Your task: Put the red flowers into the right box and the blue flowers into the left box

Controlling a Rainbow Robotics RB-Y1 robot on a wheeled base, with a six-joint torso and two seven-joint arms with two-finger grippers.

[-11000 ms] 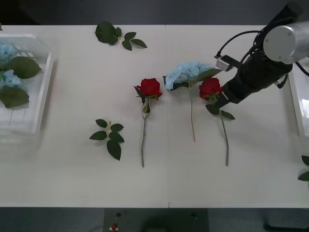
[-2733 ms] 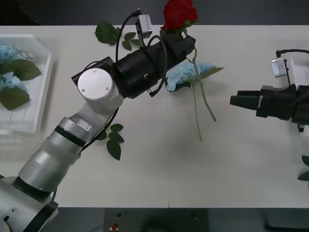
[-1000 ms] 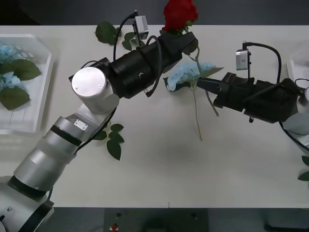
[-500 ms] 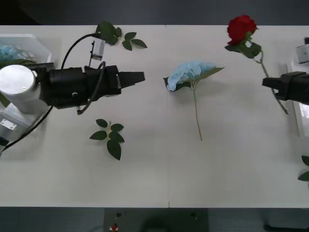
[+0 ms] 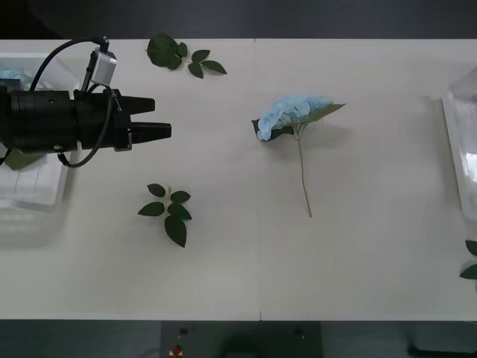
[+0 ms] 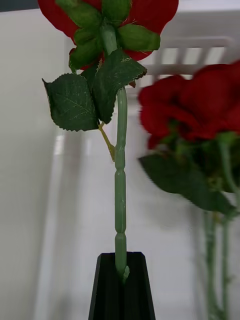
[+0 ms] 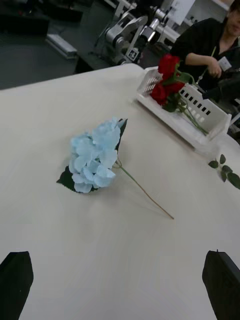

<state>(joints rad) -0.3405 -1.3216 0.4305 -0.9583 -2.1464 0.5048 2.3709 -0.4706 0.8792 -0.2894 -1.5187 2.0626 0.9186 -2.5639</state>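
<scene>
Bright even overhead light; soft shadows; right-wrist background blurred.

Robotics lab: white worktable (image 7: 60, 280), another robot arm (image 7: 131, 34) behind, dark floor, benches beyond.

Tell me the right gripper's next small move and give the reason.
Probably lower a little and open. The right gripper is shut on a red rose by its stem, held over the right box, where two other roses already lie. The left gripper, open near the left box, can then fetch the blue flower.
</scene>
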